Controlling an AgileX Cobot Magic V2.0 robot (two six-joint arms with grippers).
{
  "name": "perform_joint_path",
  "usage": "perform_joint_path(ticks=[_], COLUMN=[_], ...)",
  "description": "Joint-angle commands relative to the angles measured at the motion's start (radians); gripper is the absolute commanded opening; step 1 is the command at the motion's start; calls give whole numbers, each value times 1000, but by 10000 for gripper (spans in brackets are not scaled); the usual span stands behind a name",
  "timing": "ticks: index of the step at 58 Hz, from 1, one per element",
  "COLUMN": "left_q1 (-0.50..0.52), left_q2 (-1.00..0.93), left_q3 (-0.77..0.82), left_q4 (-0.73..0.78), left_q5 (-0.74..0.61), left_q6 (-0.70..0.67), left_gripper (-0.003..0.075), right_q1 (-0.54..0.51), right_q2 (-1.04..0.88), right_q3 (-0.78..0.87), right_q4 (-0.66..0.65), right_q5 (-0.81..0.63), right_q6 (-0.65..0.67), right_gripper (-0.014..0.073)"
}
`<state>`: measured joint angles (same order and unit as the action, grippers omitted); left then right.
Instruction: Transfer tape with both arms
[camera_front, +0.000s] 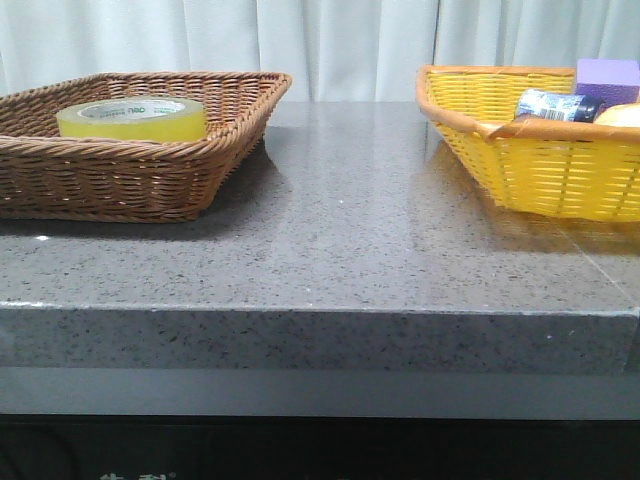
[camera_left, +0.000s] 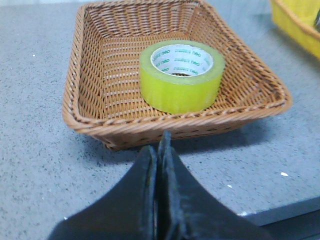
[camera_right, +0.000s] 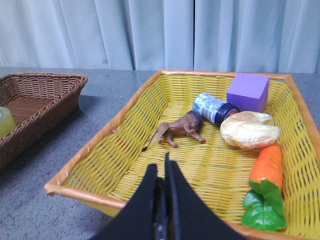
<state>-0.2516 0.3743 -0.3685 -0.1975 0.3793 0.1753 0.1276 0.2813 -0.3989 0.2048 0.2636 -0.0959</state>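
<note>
The yellow tape roll (camera_front: 132, 119) lies flat in the brown wicker basket (camera_front: 230, 130) at the table's left. In the left wrist view the tape (camera_left: 181, 76) shows its white core with green lettering, inside the basket (camera_left: 80, 107). My left gripper (camera_left: 158, 147) is shut and empty, short of the basket's near rim. My right gripper (camera_right: 162, 170) is shut and empty, over the near rim of the yellow basket (camera_right: 100, 150). A sliver of the tape (camera_right: 5, 121) shows in the right wrist view. Neither gripper shows in the front view.
The yellow basket (camera_front: 560, 170) at the right holds a purple block (camera_right: 247, 92), a blue-labelled bottle (camera_right: 214, 108), a brown toy animal (camera_right: 181, 128), a bread roll (camera_right: 249, 130) and a toy carrot (camera_right: 266, 185). Grey stone tabletop (camera_front: 350, 220) lies between the baskets. Curtains hang behind.
</note>
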Motion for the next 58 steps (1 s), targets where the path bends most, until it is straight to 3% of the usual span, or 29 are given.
perform_joint_path(ticks=[1, 14, 47, 58], left_q1=[-1, -1, -1, 102], left_q2=[-110, -266, -273, -374], left_q3=[34, 69, 87, 191], left_q4=[-53, -62, -62, -24], left_q5=[-102, -114, -131, -131], left_q6=[-10, -10, -10, -41], left_gripper=[-20, -20, -20, -20], right_q1=[-5, -5, -5, -5], right_q2=[-20, -24, -24, -24], right_q3=[-7, -5, -5, -5], right_q4=[-4, -4, -4, -4], right_q5=[-52, -61, -61, -61], right_q6=[-12, -12, -12, -12], right_gripper=[-67, -67, -67, -67])
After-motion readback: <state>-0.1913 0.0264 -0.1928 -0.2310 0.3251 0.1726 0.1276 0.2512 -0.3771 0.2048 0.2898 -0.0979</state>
